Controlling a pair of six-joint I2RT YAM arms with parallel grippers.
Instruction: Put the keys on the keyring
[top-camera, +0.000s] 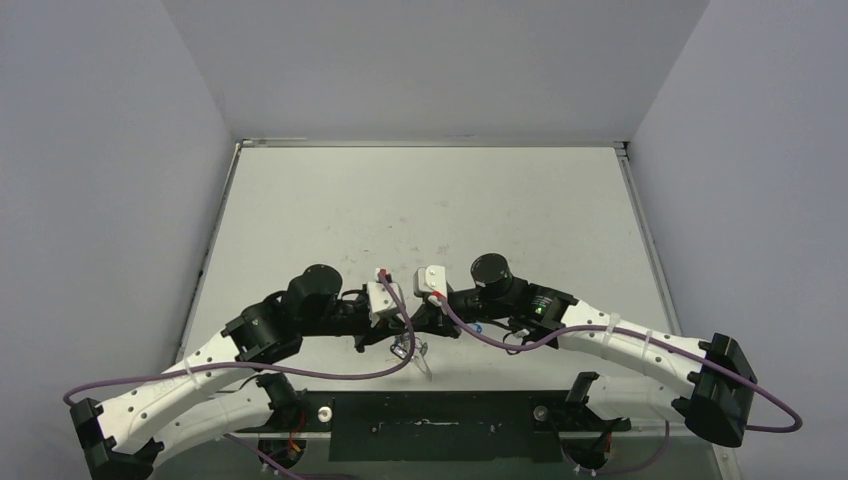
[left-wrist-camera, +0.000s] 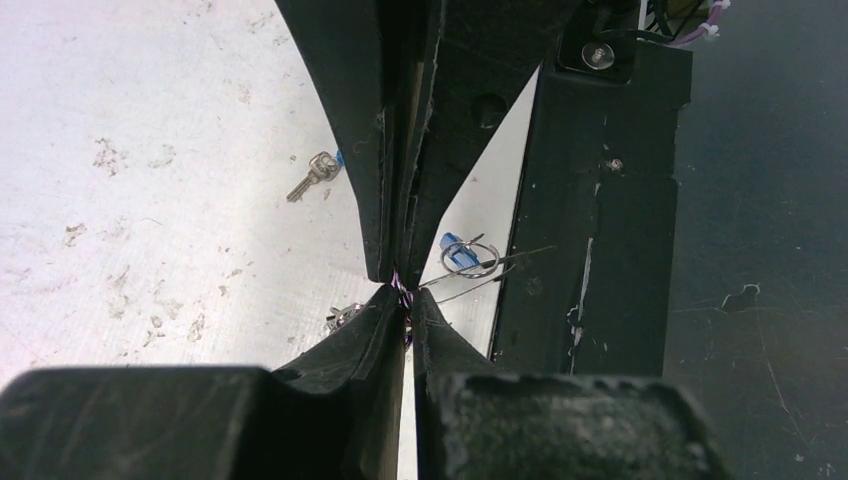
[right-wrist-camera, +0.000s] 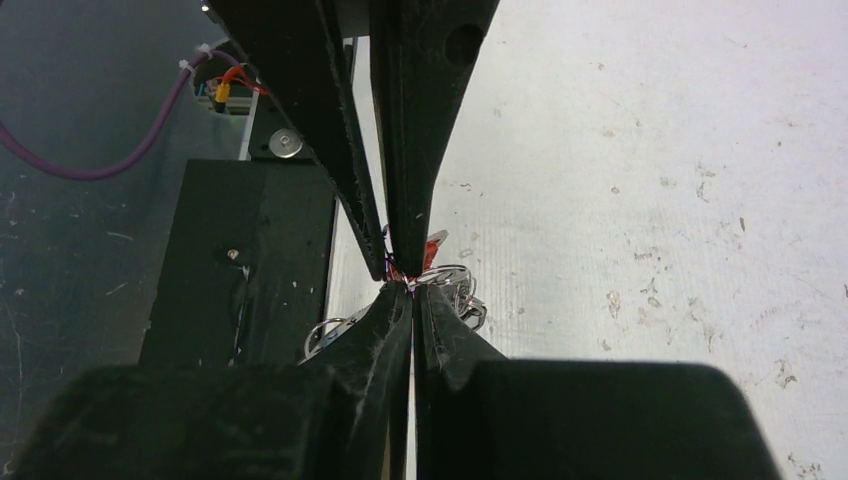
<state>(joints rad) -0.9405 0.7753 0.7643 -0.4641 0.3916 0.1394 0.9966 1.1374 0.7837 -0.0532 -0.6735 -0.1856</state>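
Your left pincer (left-wrist-camera: 405, 306) and right pincer (right-wrist-camera: 412, 291) are both closed, tips meeting above the near edge of the desk (top-camera: 420, 200). The thin wire keyring (left-wrist-camera: 520, 255) sits at those tips. One key (left-wrist-camera: 312, 178) lies apart on open desk.

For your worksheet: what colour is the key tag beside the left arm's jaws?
Light blue; the key tag shows best in left wrist view.
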